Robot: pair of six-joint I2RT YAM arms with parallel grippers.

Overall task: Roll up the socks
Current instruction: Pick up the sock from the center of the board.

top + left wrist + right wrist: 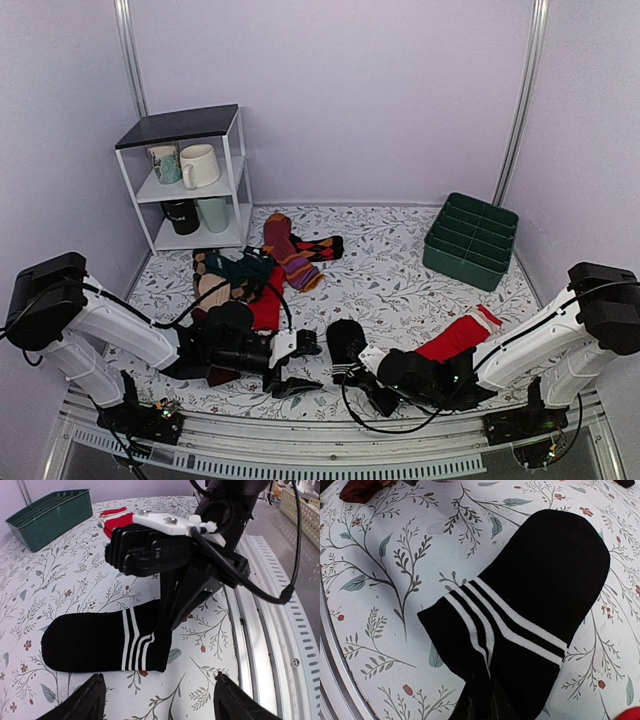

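The right claw (481, 699) was closed on the cuff end of the black socks (545, 580), its two fingers pressed together over the edge just below the white stripes. We judged this grip was there to pin or lift the open end so the roll could start from it. The socks lay flat on the flowered table (400, 280), toe pointing away from the claw, and were not yet rolled. Whether both socks were stacked there as one we could not tell.

Taking the red sock (458, 335) as our marker, the black socks sat near it on the side toward the left arm, apart from it and not touching. The left claw (157, 690) hung beyond them, farther from the red sock, with its fingers spread wide and nothing between them. It faced the striped cuff, probably waiting to take the other side of the cloth. A heap of other socks (250, 280) lay farther still from the red sock, clear of the work.
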